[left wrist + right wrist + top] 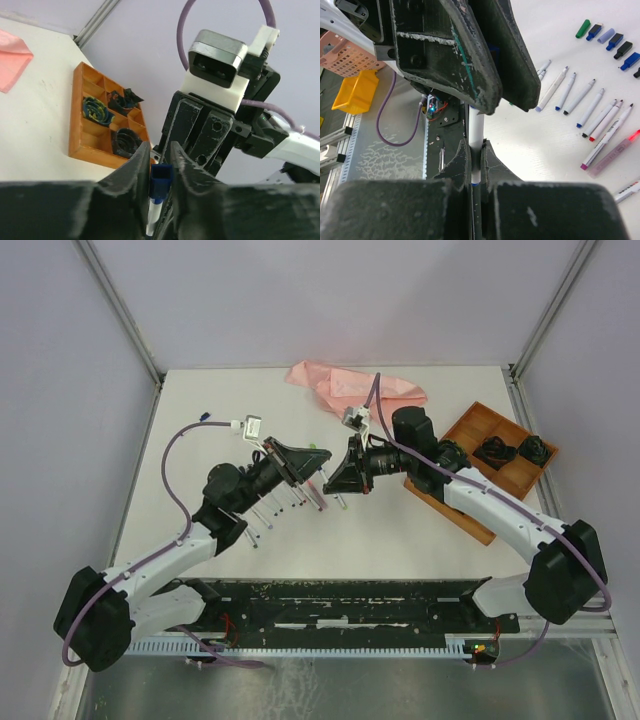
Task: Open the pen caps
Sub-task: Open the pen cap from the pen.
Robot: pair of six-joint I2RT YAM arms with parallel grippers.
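Now the right gripper (pixel 474 145) is clamped on a white pen (pixel 475 131), while the left gripper (pixel 160 149) pinches its blue cap (pixel 161 179); the pen's length runs straight between them, cap end leftward.

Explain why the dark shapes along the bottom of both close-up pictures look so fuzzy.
Left wrist view: the left fingers sit too near the lens and go soft, while the blue cap between them and the orange tray look crisp. Right wrist view: the right fingers blur likewise; the loose pens beyond are sharp. Top external view: even light, faint shadows.
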